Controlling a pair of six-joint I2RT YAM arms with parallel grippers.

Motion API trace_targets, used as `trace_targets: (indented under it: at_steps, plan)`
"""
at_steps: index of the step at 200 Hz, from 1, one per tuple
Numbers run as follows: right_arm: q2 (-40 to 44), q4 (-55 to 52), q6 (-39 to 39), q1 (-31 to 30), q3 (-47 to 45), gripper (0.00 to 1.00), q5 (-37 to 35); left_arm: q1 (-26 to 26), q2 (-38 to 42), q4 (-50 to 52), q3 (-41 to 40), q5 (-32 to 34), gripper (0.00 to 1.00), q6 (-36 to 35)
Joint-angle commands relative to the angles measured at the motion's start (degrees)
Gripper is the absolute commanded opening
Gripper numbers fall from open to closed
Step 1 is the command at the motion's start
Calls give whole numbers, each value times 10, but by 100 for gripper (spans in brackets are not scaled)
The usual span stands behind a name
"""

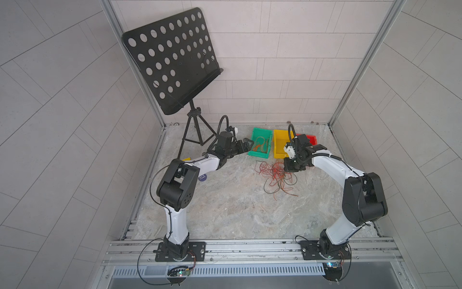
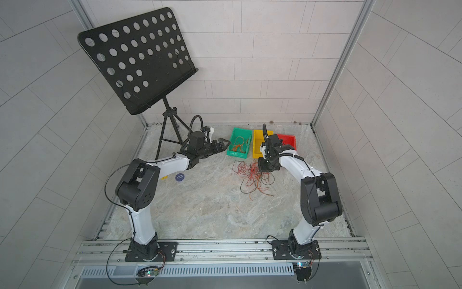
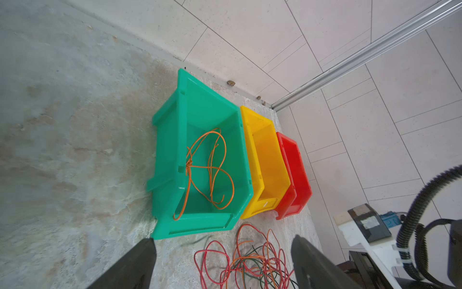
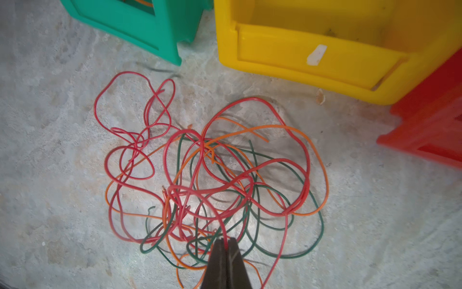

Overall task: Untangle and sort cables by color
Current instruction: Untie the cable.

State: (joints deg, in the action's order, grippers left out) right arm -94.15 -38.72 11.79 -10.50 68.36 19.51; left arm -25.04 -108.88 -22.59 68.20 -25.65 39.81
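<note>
Right gripper (image 4: 226,246) pinched on one red cable (image 4: 224,229) at tabletop tangle (image 4: 212,180) of red, orange, dark-green cables before bins; left gripper (image 3: 223,240) agape, empty; sorted: orange cable (image 3: 189,165) in green bin (image 3: 170,140); yellow bin (image 3: 272,162), red bin (image 3: 295,162) bare.

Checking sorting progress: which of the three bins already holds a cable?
The green bin: an orange cable lies inside; the yellow bin and red bin show none.

Open tabletop (image 1: 225,212) fronts the cables (image 1: 275,172); three bins (image 1: 260,155) wall the far side.
</note>
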Motion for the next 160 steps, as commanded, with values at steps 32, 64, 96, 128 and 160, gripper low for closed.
trace_targets:
  at_steps: [32, 64, 96, 128, 160]
  plan:
    - [78, -14, -16, -1, 15, 0, 0, 3, 93, 12, -49, 9, 92, -67]
    - [112, -16, -23, -1, 31, 0, 42, 1, 163, 11, -107, 4, 92, -109]
    - [144, -16, -19, -4, 52, 0, 89, -11, 240, 2, -181, 2, 92, -153]
    - [181, 9, 1, -12, 74, 0, 125, -40, 289, -6, -235, -1, 92, -174]
    - [211, 24, 27, -16, 110, 0, 152, -84, 303, -34, -251, -1, 93, -189]
